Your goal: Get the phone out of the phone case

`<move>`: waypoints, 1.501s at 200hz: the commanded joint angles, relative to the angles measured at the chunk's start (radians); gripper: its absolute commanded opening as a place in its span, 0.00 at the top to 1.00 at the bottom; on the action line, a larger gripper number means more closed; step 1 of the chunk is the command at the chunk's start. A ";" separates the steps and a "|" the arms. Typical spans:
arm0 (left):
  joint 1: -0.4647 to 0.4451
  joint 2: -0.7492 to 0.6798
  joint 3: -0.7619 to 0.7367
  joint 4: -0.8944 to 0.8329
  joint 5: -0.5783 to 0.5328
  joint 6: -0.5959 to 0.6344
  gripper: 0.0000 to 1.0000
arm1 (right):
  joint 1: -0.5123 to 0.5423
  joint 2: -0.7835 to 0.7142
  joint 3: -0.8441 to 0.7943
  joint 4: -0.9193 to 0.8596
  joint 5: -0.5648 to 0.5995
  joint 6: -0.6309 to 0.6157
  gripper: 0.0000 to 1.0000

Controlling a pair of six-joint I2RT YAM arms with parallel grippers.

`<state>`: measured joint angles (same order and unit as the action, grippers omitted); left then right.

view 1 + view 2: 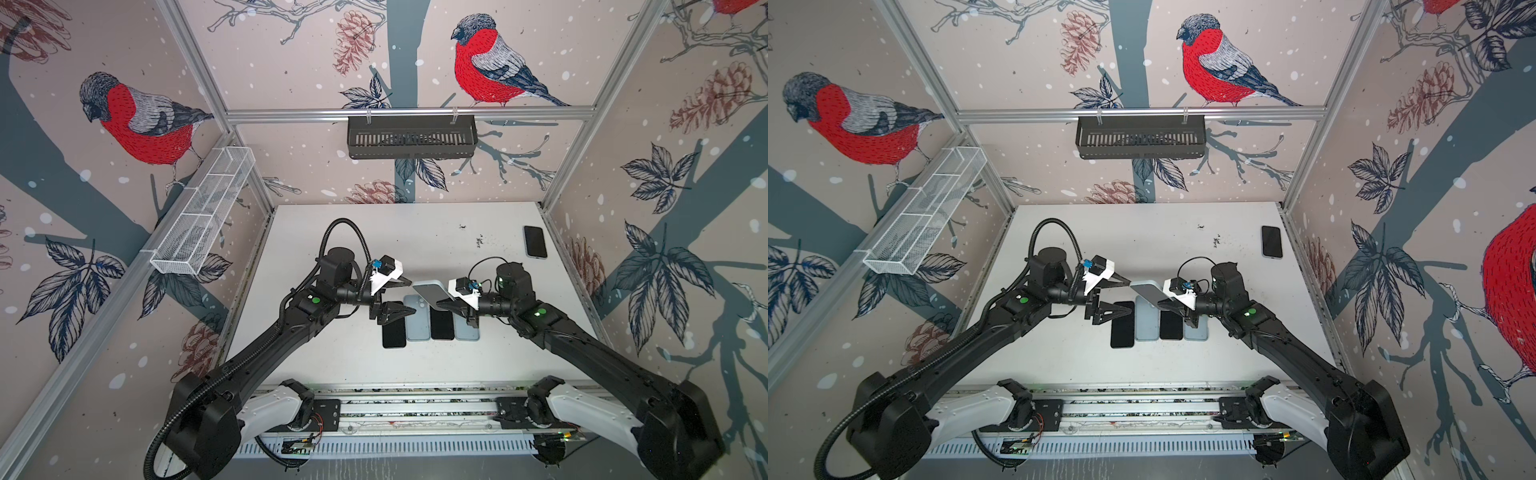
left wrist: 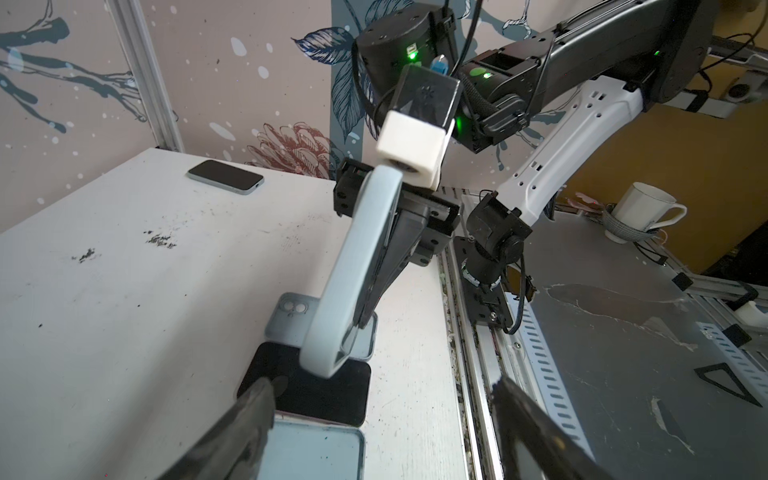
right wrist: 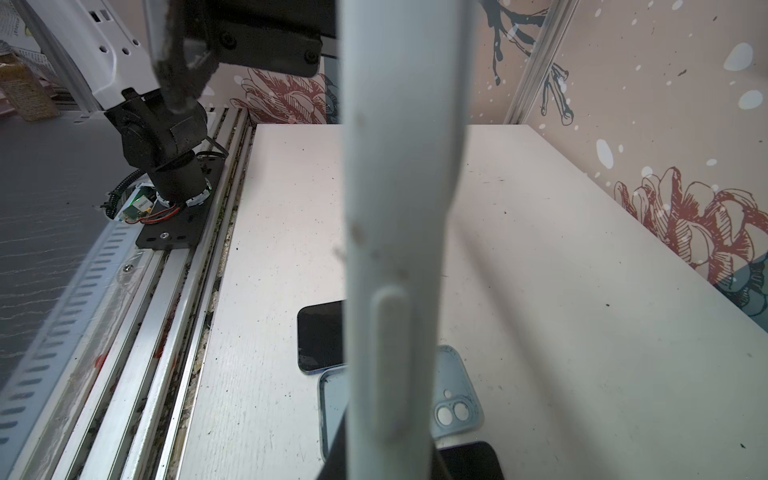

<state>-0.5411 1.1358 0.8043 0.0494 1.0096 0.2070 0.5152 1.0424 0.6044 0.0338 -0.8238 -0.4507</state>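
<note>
Our right pincer [image 1: 445, 306] clamps the pale blue rubbery phone case [image 1: 432, 293], contents hidden; our left pincer [image 1: 411, 297] gapes wide at its nine o'clock.

two black jointed arms, left arm [image 1: 266, 345] and right arm [image 1: 602, 347], each with a white moulded base link [image 1: 270, 405] on a screwed black plate [image 1: 326, 415]. round green dot [image 1: 316, 299] on each elbow block. black corrugated hose [image 1: 344, 220] looped along the left arm. white camera housing [image 1: 390, 271] with blue plug [image 1: 377, 264] at each wrist. left gripper [image 1: 412, 296]: black, triangular cut-out jaws.
</note>
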 commanded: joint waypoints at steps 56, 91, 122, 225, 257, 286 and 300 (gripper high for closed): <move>-0.057 0.077 0.027 0.181 0.054 -0.049 0.63 | 0.015 0.002 -0.011 0.044 -0.037 -0.002 1.00; -0.058 0.088 0.029 0.186 0.075 -0.059 0.87 | 0.015 -0.002 -0.011 0.044 -0.035 -0.002 1.00; -0.059 0.084 0.022 0.174 0.072 -0.057 1.00 | 0.014 -0.002 -0.009 0.049 -0.035 0.007 1.00; -0.039 -0.109 -0.036 0.255 -0.521 -0.668 1.00 | 0.008 -0.201 -0.085 0.426 0.397 0.645 0.00; -0.041 -0.262 -0.258 0.607 -0.714 -1.106 1.00 | 0.012 -0.330 -0.078 0.377 0.516 0.945 0.00; -0.053 -0.309 -0.388 0.805 -0.800 -1.361 1.00 | 0.010 -0.379 -0.065 0.215 0.562 1.196 0.00; -0.076 -0.346 -0.437 0.828 -0.868 -1.404 1.00 | 0.012 -0.370 -0.071 0.184 0.493 1.276 0.00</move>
<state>-0.5922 0.8330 0.4252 0.5922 0.2905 -0.9417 0.5247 0.6674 0.5316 0.3141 -0.3107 0.5713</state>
